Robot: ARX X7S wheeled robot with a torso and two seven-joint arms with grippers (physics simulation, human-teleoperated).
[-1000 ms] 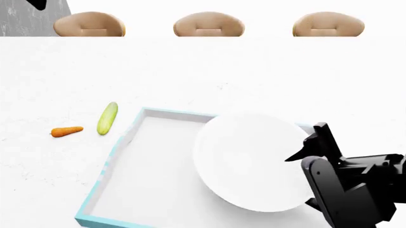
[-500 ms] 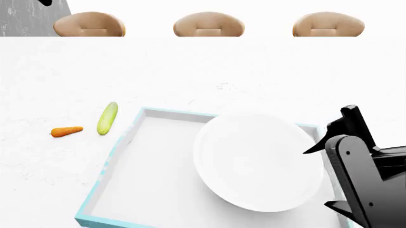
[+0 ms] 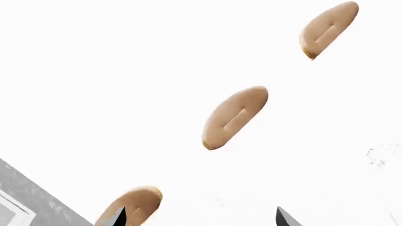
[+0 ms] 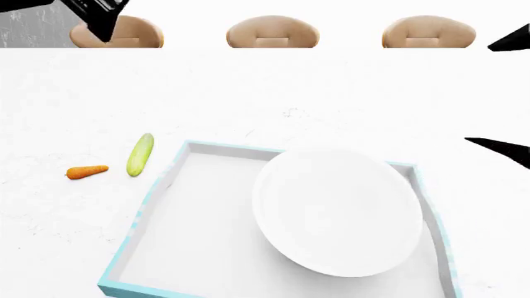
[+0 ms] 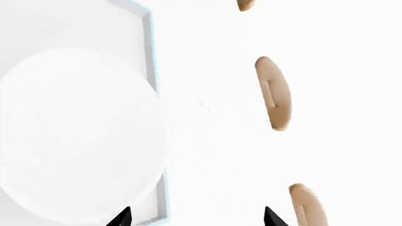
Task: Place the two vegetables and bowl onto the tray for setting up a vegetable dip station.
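Note:
The white bowl (image 4: 338,211) sits inside the tray (image 4: 157,192), toward its right side, and overhangs the far rim a little. The bowl (image 5: 75,136) and the tray's blue rim (image 5: 150,47) also show in the right wrist view. The orange carrot (image 4: 87,172) and the pale green cucumber (image 4: 140,154) lie on the white table left of the tray. My right gripper (image 4: 485,93) is open and empty, raised at the right edge, clear of the bowl; it also shows in its wrist view (image 5: 196,219). My left gripper (image 4: 99,18) is high at the far left, open and empty in its wrist view (image 3: 201,219).
Three tan chairs (image 4: 272,32) stand along the table's far edge, and also show in the left wrist view (image 3: 236,117). A grey wall patch (image 4: 33,28) is at the far left. The table top (image 4: 290,93) is white.
My right gripper has let go of the bowl and pulled up and right, out of most of the view. The bowl stays in the tray. My left gripper has come into view at top left.

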